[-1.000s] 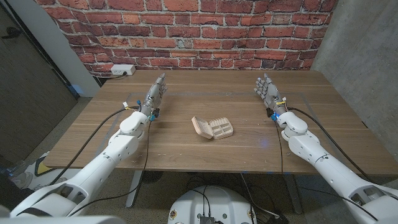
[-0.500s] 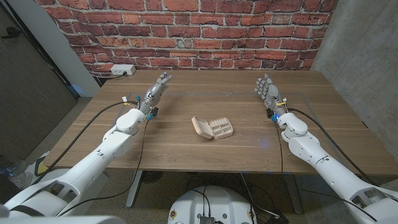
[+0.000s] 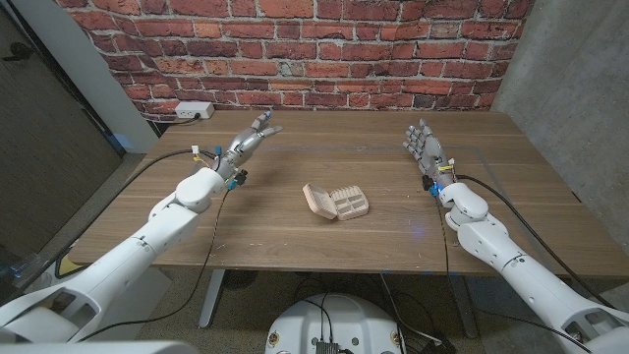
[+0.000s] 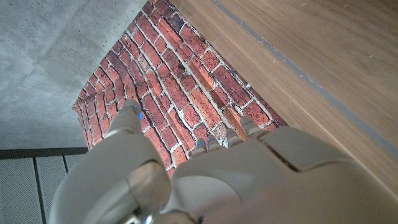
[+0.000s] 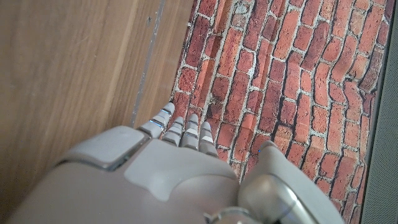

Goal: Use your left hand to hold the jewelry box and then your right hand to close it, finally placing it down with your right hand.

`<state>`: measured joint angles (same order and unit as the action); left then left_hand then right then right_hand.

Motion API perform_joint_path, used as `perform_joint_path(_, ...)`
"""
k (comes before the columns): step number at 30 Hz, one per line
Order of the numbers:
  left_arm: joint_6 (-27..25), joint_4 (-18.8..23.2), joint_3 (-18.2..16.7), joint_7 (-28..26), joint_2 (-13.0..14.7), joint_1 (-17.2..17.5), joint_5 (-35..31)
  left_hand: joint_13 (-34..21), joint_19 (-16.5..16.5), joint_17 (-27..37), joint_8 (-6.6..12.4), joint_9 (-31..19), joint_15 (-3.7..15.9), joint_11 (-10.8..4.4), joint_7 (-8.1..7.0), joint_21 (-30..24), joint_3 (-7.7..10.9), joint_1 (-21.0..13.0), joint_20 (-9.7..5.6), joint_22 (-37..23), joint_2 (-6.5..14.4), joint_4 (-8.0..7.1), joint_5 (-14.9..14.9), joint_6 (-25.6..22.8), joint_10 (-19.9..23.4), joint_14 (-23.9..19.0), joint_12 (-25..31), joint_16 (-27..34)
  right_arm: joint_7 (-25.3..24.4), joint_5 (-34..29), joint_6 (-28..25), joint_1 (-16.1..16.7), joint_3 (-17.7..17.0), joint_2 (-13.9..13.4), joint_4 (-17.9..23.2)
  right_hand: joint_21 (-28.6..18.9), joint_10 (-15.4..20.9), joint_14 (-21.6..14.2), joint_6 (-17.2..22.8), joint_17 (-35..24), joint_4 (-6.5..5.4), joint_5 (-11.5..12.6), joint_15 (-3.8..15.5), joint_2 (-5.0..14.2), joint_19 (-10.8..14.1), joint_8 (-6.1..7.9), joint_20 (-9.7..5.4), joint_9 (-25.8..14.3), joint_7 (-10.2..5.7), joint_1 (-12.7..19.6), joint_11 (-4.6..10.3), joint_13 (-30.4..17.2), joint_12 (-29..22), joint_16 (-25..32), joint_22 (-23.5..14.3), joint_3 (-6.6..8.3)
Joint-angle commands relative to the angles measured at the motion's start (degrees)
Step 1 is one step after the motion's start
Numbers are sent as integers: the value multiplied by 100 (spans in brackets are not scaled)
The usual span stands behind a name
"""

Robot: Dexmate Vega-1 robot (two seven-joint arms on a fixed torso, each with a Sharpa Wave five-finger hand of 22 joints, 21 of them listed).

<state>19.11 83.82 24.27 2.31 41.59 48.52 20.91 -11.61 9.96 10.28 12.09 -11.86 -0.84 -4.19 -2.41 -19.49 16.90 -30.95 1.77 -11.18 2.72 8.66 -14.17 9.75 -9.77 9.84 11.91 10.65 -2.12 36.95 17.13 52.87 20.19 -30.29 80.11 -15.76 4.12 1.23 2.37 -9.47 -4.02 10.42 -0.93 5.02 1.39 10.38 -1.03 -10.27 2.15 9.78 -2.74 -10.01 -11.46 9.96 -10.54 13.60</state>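
Tan jewelry box point(image 3: 335, 203) on brown wood-grain table point(image 3: 295, 231), red brick wall point(image 3: 324, 49), white arms point(image 3: 147, 241).

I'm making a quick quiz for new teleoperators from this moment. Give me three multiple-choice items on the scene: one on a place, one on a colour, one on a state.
1. Where does the jewelry box lie?
A. Mid-table, between the two hands
B. In the left hand
C. On the floor

2. What colour is the jewelry box?
A. Black
B. Light tan
C. Blue

3. What state is the jewelry box in?
A. Shut
B. Open, lid leaning to one side
C. Wrapped in cloth

Answers:
1. A: the head view shows it on the table, apart from the left hand and the right hand.
2. B: both lid and tray look light tan against the darker wood.
3. B: its compartments are exposed and the lid stands off the side nearer the left hand.
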Motion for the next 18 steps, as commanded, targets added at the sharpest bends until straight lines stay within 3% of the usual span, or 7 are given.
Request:
perform_joint_path(1,-11,690,-89,99,561,236,-528,-15,303,16,-8,-9,-27,27,15,39,2,-220,-3,-20,-104,74,-39,1813,-1096,800,11,-32,-235,-84,49,391,-76,-119,517,27,55,-30,31,-15,32,23,-34,-6,44,39,1,-12,0,74,-5,-33,-19,28,-23,2)
perform_joint_path(18,-440,1969,-585,233,1727,775,-1141,-21,377,15,-25,-13,0,49,-45,94,4,-536,-134,-30,-161,97,-71,1895,-1223,1019,-2,-56,-487,-168,118,763,-161,-191,941,46,70,-46,43,-16,50,21,-29,-2,56,43,6,-13,-1,74,7,-34,-25,28,-25,-10)
